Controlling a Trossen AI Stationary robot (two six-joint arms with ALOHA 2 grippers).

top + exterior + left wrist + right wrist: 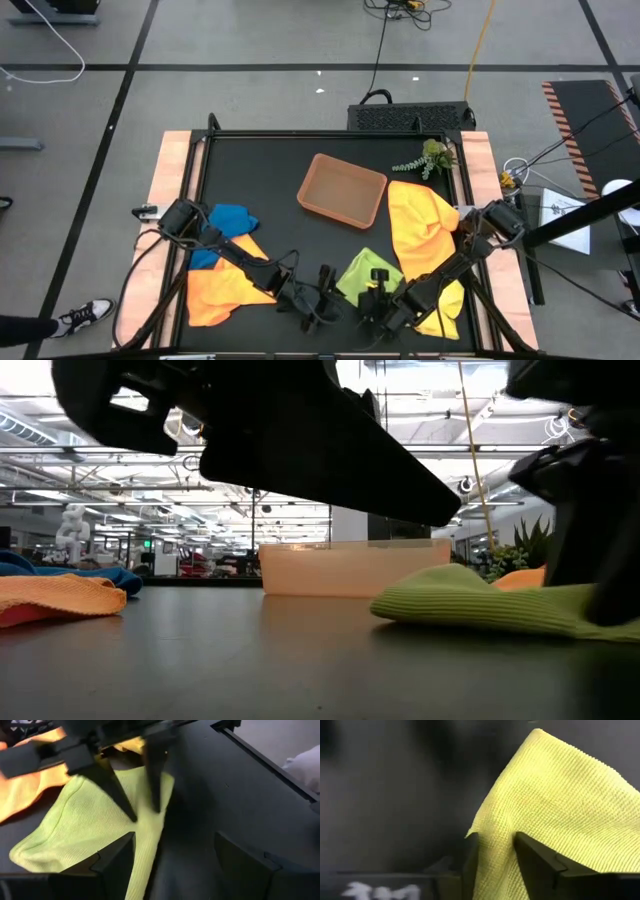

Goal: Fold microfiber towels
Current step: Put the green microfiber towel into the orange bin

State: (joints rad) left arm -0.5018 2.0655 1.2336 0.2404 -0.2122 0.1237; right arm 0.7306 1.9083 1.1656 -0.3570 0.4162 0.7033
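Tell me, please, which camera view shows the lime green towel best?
The left wrist view: the lime green towel fills it, with the right pincer closing on its edge. The right wrist view shows only a corner between the fingers; the high view a small patch; the low view a flat mound.

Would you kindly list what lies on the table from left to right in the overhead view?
Blue towel and orange towel at the left (these two overlap), then the brown tray, the lime green towel with the right gripper on it, the yellow towel, and the plant sprig.
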